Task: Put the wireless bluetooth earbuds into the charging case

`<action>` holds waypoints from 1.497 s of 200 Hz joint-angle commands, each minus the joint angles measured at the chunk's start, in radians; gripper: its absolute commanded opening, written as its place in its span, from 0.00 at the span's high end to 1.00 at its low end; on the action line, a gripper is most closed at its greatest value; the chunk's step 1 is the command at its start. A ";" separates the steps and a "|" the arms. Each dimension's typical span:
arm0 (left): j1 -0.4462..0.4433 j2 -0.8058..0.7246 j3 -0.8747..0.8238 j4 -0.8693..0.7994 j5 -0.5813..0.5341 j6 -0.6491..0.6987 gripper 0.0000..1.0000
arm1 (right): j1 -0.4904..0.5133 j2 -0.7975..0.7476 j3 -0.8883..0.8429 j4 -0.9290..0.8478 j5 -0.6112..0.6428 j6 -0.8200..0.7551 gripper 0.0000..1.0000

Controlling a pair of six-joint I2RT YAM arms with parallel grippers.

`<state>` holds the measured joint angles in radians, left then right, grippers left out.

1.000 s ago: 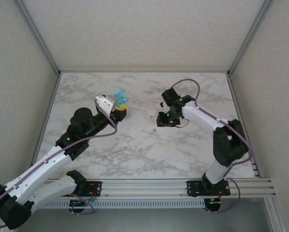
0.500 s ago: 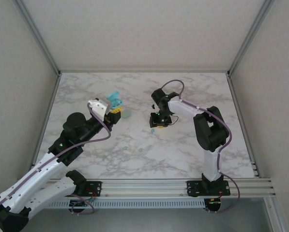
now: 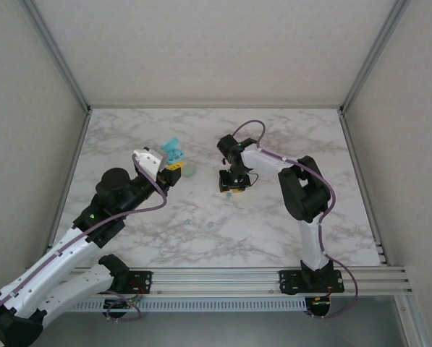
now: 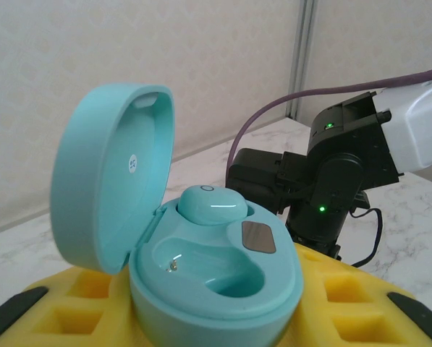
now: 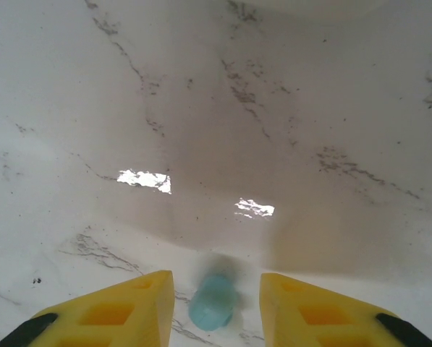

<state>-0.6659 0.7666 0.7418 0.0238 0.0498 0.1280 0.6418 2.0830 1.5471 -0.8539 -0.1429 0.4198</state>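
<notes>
Earbud (image 5: 212, 302), teal-blue, lay on the counter (image 5: 273, 108) between the parted fingers of my right hand (image 3: 229, 186), touching neither. I had my left hand (image 3: 174, 163) clamped on the open charging case (image 4: 216, 282), a second bud (image 4: 212, 204) seated inside.

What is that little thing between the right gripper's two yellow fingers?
A small teal-blue earbud, lying on the marble table. The right wrist view shows it between the right gripper's open fingers, with a gap on each side.
</notes>
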 commanded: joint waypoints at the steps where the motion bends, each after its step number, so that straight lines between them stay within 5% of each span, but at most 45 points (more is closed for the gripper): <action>1: -0.004 -0.015 -0.001 0.003 -0.005 0.002 0.91 | 0.017 0.033 0.038 -0.051 0.040 0.013 0.64; 218: -0.003 -0.010 -0.010 0.013 -0.002 -0.004 0.90 | 0.064 0.051 0.052 -0.081 0.129 0.001 0.78; 254: -0.003 0.001 -0.010 0.019 0.004 -0.012 0.91 | 0.061 -0.071 0.024 -0.076 0.125 -0.005 0.80; 299: -0.001 0.032 -0.005 0.043 0.018 -0.012 0.90 | 0.002 -0.400 -0.055 0.013 -0.132 0.021 0.81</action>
<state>-0.6659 0.7853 0.7357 0.0250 0.0505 0.1272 0.6830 1.8881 1.5158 -0.8940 -0.1120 0.4206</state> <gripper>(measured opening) 0.367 0.196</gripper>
